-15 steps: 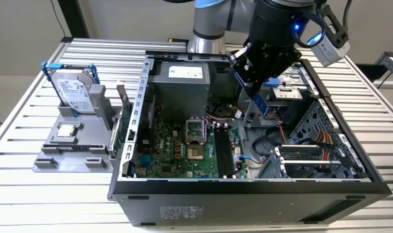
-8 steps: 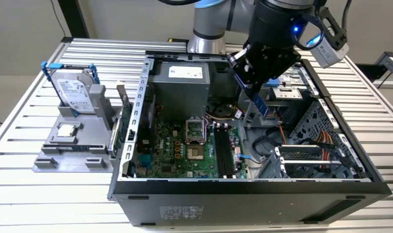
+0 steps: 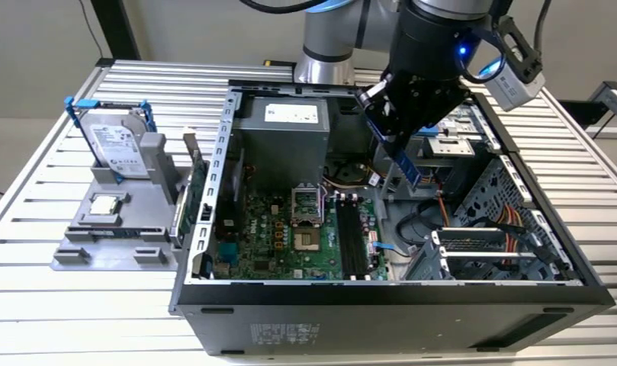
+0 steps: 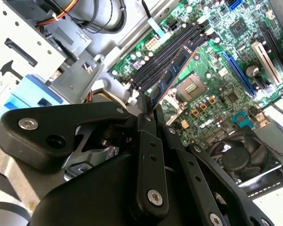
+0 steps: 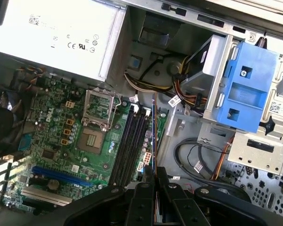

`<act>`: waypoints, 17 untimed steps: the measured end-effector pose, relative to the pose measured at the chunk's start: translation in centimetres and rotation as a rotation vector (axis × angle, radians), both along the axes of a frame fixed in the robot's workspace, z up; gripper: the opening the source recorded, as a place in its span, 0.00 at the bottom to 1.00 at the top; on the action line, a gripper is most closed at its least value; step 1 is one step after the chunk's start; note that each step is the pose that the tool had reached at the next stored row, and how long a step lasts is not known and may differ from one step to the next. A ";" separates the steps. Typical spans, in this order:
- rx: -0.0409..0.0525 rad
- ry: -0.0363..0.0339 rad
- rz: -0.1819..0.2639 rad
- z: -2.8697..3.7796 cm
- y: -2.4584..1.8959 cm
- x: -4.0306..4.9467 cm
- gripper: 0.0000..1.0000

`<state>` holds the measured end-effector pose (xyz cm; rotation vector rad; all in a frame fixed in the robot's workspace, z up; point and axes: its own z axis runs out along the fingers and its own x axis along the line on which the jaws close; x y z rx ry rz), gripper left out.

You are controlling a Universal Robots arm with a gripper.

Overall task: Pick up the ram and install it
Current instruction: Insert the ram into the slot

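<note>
The pincer (image 3: 395, 130) is clamped on the ram (image 3: 409, 165), which hangs from it in the upper right of the exterior view, above the open computer case (image 3: 390, 305) and clear of the motherboard (image 3: 272, 240). The black memory slots (image 3: 351, 240) lie below it, toward the lower middle of the frame. In the second wrist view the ram's long axis runs nearly parallel to the slots, slightly off to one side of them; it is not yet seated
</note>
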<state>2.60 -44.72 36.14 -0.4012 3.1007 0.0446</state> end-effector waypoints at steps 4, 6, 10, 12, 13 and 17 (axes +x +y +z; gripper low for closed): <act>-0.0022 0.0000 0.000 -0.20 0.00 0.00 0.00; -0.0032 0.0000 0.000 -0.29 0.00 0.00 0.00; -0.0044 0.0000 0.000 -0.46 0.00 0.00 0.00; -0.0045 0.0000 0.000 -0.51 0.00 0.00 0.00; -0.0045 0.0000 0.000 -0.53 0.00 0.00 0.00; -0.0045 0.0000 0.000 -0.58 0.00 0.00 0.00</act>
